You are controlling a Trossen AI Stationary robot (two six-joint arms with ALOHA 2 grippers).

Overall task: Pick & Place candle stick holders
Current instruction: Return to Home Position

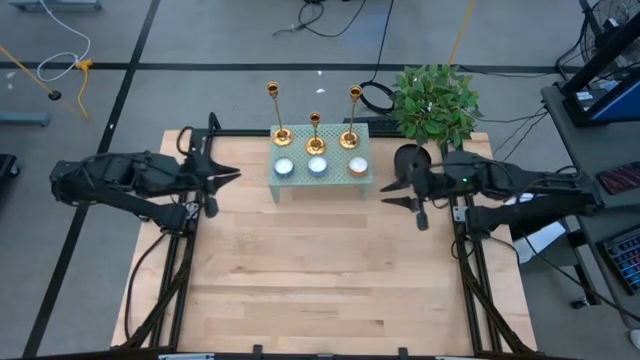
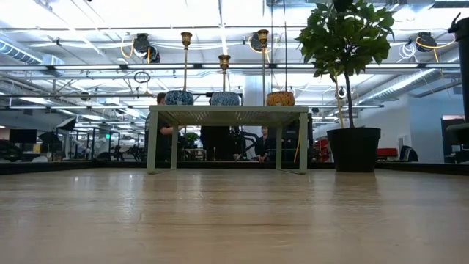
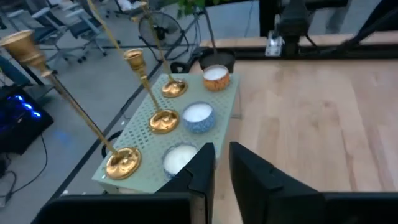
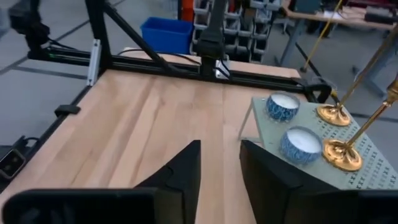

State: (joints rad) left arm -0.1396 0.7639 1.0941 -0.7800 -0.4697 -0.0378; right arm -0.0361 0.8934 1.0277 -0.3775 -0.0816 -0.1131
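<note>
Three gold candlesticks stand upright on their round bases along the far side of a small pale green perforated stand [image 1: 322, 182]: the left one [image 1: 282, 134], the shorter middle one [image 1: 316, 144] and the right one [image 1: 350, 138]. In the low view their stems [image 2: 186, 62] rise above the stand top [image 2: 227, 111]. My left gripper [image 1: 228, 176] is almost closed and empty, left of the stand. It sees the candlestick bases in its wrist view [image 3: 122, 163]. My right gripper [image 1: 392, 194] is open and empty, right of the stand. It sees two bases in its wrist view [image 4: 341, 155].
Three tea-light candles in small cups [image 1: 317, 166] sit on the stand in front of the candlesticks. A potted plant [image 1: 435, 103] stands at the table's far right, just behind my right gripper. Bare wooden table [image 1: 320, 280] lies toward the near edge. People show in the room beyond [image 2: 165, 132].
</note>
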